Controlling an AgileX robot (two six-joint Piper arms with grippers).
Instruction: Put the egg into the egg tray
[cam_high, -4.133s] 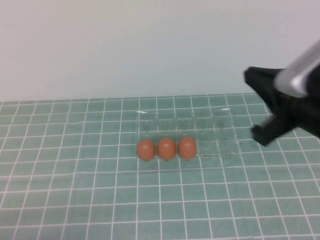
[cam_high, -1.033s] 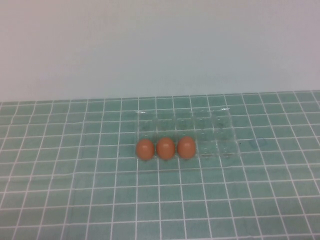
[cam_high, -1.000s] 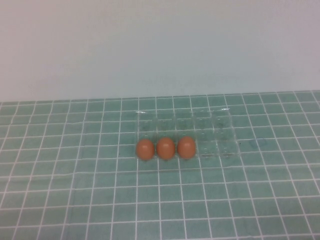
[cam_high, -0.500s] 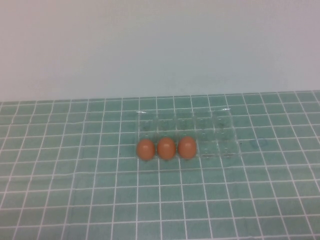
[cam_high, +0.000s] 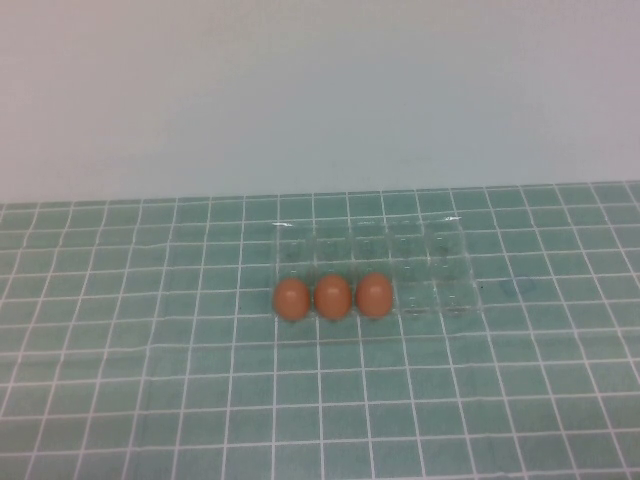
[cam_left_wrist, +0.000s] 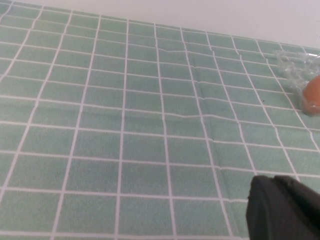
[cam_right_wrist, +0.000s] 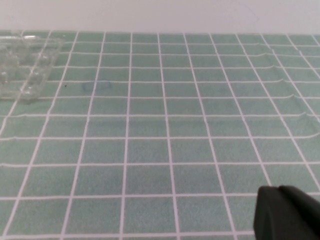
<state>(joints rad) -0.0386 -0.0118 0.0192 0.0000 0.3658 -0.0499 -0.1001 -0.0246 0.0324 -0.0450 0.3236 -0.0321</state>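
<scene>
Three orange-brown eggs (cam_high: 332, 297) sit in a clear, glinting egg tray (cam_high: 440, 262). The worktop (cam_high: 150, 380) is pale green with a white grid. Black left pincer (cam_left_wrist: 282, 210); black right pincer (cam_right_wrist: 287, 214).

right arm: gone from high view | right gripper (cam_right_wrist: 287, 212): off tray side, low over mat

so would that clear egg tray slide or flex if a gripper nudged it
Probably both. The egg tray looks like thin clear plastic, so likely light and bendy. Three eggs fill only part of its near row, so the bare far side might lift. Both grippers, left and right, sit well away.
</scene>
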